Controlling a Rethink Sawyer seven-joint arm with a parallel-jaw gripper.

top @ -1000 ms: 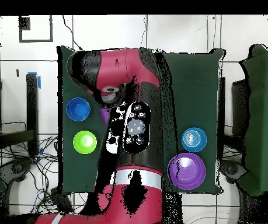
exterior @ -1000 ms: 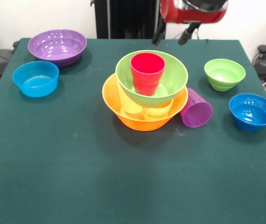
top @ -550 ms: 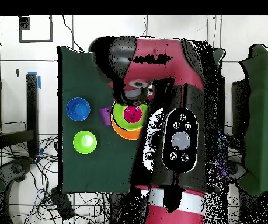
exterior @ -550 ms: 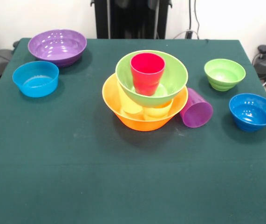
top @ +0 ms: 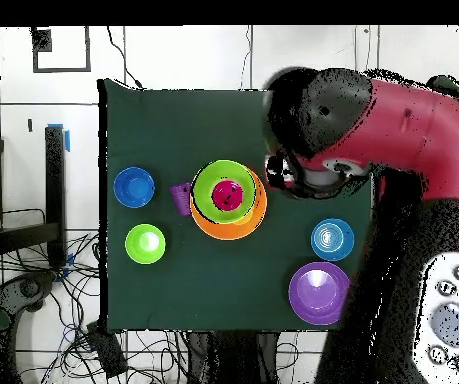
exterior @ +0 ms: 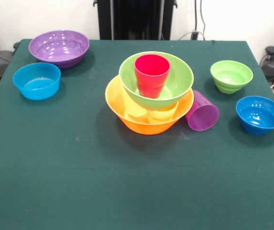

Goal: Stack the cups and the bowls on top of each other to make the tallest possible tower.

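The tower stands mid-table: a large orange bowl (exterior: 148, 122) holds a pale yellow cup (exterior: 135, 109) and a yellow-orange cup (exterior: 162, 114), and on them rests a large lime green bowl (exterior: 177, 79) with a red-pink cup (exterior: 152, 74) upright inside. A purple cup (exterior: 202, 111) lies on its side against the orange bowl. The front view shows no arm. From overhead, the red arm (top: 393, 120) reaches over the table's right part, and my gripper (top: 285, 172) is only a dark shape just right of the tower (top: 228, 197).
A large purple bowl (exterior: 59, 47) and a small blue bowl (exterior: 36, 80) sit at the far left. On the right are a small lime green bowl (exterior: 231, 75) and a second small blue bowl (exterior: 260, 114). The arm hangs above the table's left edge.
The arm has swung off the tower toward the right in the overhead view. It left the front view's top edge a second ago. No cup or bowl has moved.
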